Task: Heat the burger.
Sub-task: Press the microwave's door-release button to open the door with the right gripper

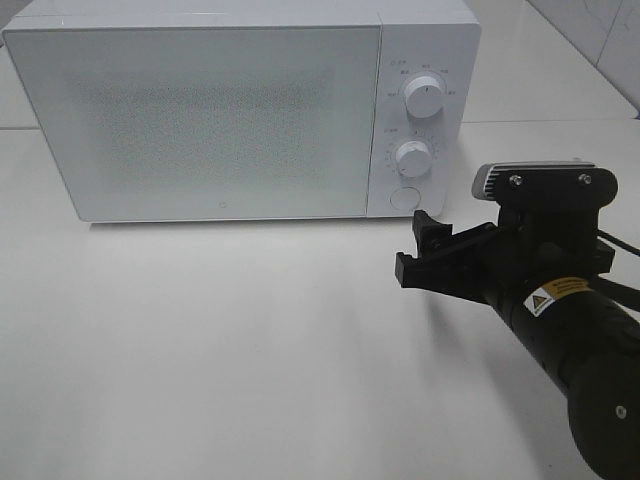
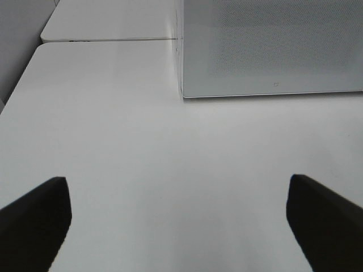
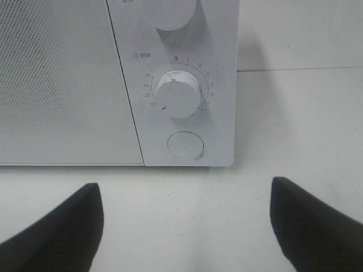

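White worktop (image 1: 200, 350) is filling most of the high view, and one white microwave (image 1: 200, 110) is standing on it toward the back, its front facing the camera. Its single door (image 1: 195, 115) is sitting closed, and the speckled grey panel is letting nothing inside show through. The burger is not showing in any of the three views, so its place cannot be told.

To the right of the door, a control strip is carrying two round white knobs, the upper knob (image 1: 424, 97) directly above the lower knob (image 1: 412, 157), and one round button (image 1: 403, 196) beneath them. Small printed marks are ringing each knob, too fine to read.

One black arm (image 1: 570, 340) is reaching in from the lower right corner of the high view. Its right end effector (image 1: 413, 243) is hovering just in front of the control strip, near the round button but apart from it. Its two dark fingers (image 3: 62, 226) are standing spread and released, with only bare worktop between them.

The left end effector (image 2: 181, 221) is appearing only in its own wrist view. Its two dark fingers (image 2: 34, 221) are also standing wide apart, grasping nothing, over bare worktop, with the door's left corner lying well ahead.
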Tool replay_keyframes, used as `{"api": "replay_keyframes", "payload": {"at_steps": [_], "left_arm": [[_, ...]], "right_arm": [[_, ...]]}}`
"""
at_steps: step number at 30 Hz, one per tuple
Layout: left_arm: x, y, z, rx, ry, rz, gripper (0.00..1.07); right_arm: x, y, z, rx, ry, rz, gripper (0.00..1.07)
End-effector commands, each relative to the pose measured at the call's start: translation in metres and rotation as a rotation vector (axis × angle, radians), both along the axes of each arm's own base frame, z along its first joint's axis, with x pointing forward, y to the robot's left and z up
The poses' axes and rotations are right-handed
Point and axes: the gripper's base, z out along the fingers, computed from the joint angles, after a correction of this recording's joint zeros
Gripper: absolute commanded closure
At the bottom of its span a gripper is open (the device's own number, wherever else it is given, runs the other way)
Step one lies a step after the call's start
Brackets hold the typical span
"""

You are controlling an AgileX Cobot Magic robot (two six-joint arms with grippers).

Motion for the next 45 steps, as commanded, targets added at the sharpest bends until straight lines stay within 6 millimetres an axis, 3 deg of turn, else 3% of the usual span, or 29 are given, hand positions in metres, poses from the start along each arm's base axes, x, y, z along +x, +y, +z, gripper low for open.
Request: {"api": "replay_keyframes", "payload": {"at_steps": [1,6,8,9,11,12,14,17,18,22,28,38,45], "left_arm": [[-0.002,0.000,-0.001,-0.003,-0.014,0.004,0.09],[-0.002,0.000,-0.001,-0.003,-0.014,0.004,0.09],[-0.002,0.000,-0.001,-0.003,-0.014,0.004,0.09],[-0.002,0.000,-0.001,-0.003,-0.014,0.004,0.09],[-0.002,0.000,-0.001,-0.003,-0.014,0.004,0.09],[-0.002,0.000,-0.001,-0.003,-0.014,0.004,0.09],[-0.002,0.000,-0.001,-0.003,-0.014,0.004,0.09],[-0.002,0.000,-0.001,-0.003,-0.014,0.004,0.09],[-0.002,0.000,-0.001,-0.003,-0.014,0.004,0.09],[-0.002,0.000,-0.001,-0.003,-0.014,0.004,0.09],[-0.002,0.000,-0.001,-0.003,-0.014,0.004,0.09],[-0.002,0.000,-0.001,-0.003,-0.014,0.004,0.09],[-0.002,0.000,-0.001,-0.003,-0.014,0.004,0.09]], "right_arm": [[0.001,0.002,0.001,0.144,0.027,-0.039,0.36],[0.001,0.003,0.000,0.333,0.067,-0.094,0.46],[0.001,0.003,0.001,0.561,0.098,-0.165,0.63],[0.001,0.003,0.001,0.561,0.098,-0.165,0.63],[0.001,0.003,0.001,0.755,0.132,-0.225,0.78],[0.001,0.003,0.001,0.755,0.132,-0.225,0.78],[0.001,0.003,0.000,0.966,0.169,-0.291,0.94],[0.001,0.003,0.000,1.023,0.178,-0.308,0.99],[0.001,0.003,0.000,1.108,0.192,-0.334,1.07],[0.000,0.003,-0.002,1.224,0.234,-0.388,1.07],[0.004,0.007,-0.002,1.267,0.270,-0.448,1.07],[0.030,0.009,0.003,1.277,0.255,-0.506,1.07],[0.045,0.020,-0.009,1.302,0.265,-0.543,1.07]]}}
